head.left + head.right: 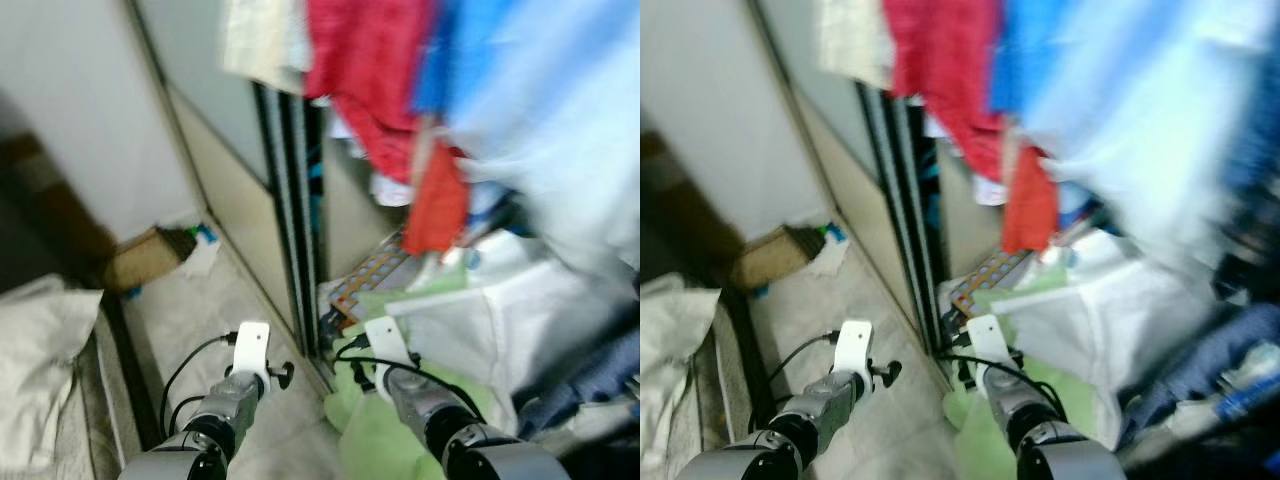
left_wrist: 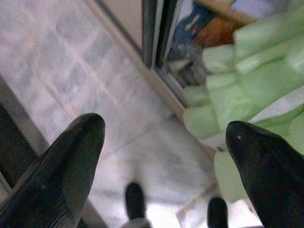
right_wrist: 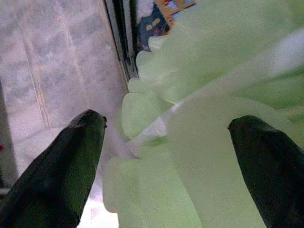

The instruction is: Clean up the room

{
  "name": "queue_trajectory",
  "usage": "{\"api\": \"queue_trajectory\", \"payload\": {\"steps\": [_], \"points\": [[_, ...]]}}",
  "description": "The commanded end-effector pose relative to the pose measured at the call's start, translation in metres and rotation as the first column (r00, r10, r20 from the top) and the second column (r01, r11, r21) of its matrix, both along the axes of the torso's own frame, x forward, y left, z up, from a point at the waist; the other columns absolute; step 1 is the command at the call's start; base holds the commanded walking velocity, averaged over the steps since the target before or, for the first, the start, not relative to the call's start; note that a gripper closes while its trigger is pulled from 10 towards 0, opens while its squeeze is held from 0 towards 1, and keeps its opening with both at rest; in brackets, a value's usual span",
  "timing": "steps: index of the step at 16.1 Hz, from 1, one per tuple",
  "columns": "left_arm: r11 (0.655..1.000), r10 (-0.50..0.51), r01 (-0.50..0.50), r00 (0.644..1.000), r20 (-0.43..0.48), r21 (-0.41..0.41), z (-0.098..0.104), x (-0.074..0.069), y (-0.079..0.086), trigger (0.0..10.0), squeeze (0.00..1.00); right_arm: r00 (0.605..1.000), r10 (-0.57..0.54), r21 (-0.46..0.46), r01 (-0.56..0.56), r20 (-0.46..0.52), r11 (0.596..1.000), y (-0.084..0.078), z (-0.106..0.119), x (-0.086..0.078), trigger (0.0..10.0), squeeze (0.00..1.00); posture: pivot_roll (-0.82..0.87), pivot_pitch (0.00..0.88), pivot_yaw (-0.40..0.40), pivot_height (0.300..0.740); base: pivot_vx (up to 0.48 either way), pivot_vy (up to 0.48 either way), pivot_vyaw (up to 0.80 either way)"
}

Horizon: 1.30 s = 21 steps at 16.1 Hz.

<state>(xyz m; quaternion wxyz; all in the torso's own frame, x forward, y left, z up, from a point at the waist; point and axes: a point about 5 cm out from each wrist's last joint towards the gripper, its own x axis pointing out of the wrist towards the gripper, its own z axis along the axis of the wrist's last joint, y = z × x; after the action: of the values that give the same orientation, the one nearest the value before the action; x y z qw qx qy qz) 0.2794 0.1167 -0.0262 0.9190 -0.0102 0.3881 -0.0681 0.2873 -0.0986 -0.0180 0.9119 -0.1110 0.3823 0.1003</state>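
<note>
Left wrist view: left end effector (image 2: pixel 164 147) w/ both black fingers (image 2: pixel 71 161) spread wide, released, nothing between them, hanging over pale tiled floor (image 2: pixel 80 80) just beside the dark sliding-door track (image 2: pixel 154 33). Right wrist view: right end effector (image 3: pixel 166 156) also spread wide, empty, poised over a pale green cloth (image 3: pixel 209 156) lying on the floor; can't tell if fingertips touch it. Green cloth spills from the closet side across the track onto the tile. Head views, blurred: both silver arms reach fwd & down, left arm (image 1: pixel 235 395) over tile, right arm (image 1: pixel 425 405) over the green cloth. Beyond it a white cloth (image 1: pixel 500 320) and a patterned orange-blue item (image 1: pixel 370 275). Above hang red garment (image 1: pixel 375 75), blue garment (image 1: pixel 455 55), whitish ones. Far left: cardboard box (image 1: pixel 145 260) by the wall, white pillow (image 1: pixel 40 360) on bed.
</note>
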Motion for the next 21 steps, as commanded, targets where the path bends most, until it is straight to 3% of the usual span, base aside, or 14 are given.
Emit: {"api": "queue_trajectory", "payload": {"steps": [1,5,21], "points": [[1.000,0.009,-0.009,1.000,-0.004,0.028,-0.0007,0.0000,0.0107,10.0,0.00,0.998,0.054,0.024,-0.054,-0.010,0.998,0.0152,-0.0008,-0.0036,10.0,0.00,-0.08,0.000,0.028,0.740,0.000,0.000,0.80],[1.000,0.013,-0.013,1.000,-0.002,0.027,-0.0002,0.0005,0.0104,10.0,0.00,0.994,0.110,0.036,-0.109,-0.021,0.993,0.0215,-0.0020,-0.0064,10.0,0.00,-0.08,0.000,0.020,0.740,0.000,0.000,0.80],[1.000,0.007,-0.007,1.000,0.025,0.023,0.0047,0.0060,0.0090,10.0,0.00,0.989,0.146,0.023,-0.146,-0.003,0.989,0.0249,0.0011,-0.0037,10.0,0.00,-0.08,0.000,0.025,0.740,0.000,0.000,0.80]]}}
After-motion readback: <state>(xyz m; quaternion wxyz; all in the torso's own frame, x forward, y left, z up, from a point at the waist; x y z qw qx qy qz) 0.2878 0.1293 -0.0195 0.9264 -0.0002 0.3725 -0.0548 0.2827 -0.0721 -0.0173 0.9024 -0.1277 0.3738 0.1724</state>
